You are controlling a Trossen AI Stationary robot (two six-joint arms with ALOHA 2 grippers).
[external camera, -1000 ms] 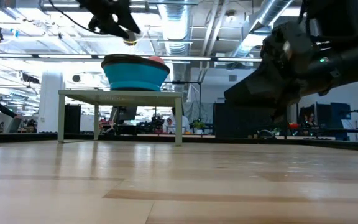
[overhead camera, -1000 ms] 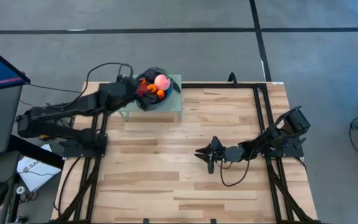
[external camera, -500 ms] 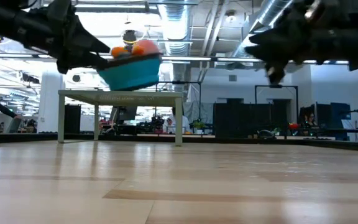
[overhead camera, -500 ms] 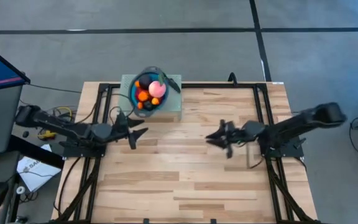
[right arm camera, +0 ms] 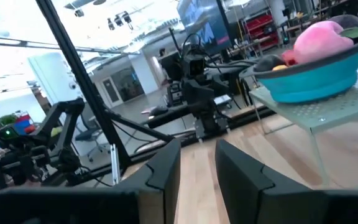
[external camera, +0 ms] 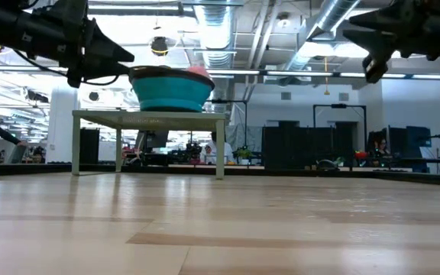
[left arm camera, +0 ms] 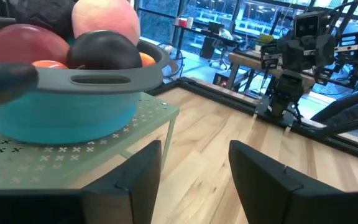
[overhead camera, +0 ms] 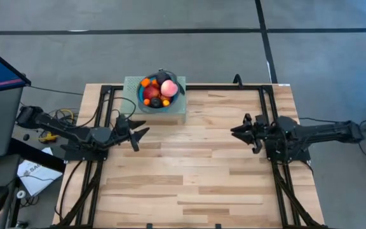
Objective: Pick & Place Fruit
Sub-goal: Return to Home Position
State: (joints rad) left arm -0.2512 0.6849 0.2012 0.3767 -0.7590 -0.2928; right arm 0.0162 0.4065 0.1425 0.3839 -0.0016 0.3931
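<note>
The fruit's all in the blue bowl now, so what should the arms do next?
Probably just fold both arms back to rest: the fruit sits in the blue bowl, none shows on the table, and the left gripper and right gripper hang empty, fingers partly open, away from it.

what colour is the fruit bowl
Teal blue bowl with a dark grey rim; clearest in the left wrist view.

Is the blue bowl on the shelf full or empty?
Full: fruit sits heaped above the blue bowl rim, pink peach topmost.
</note>
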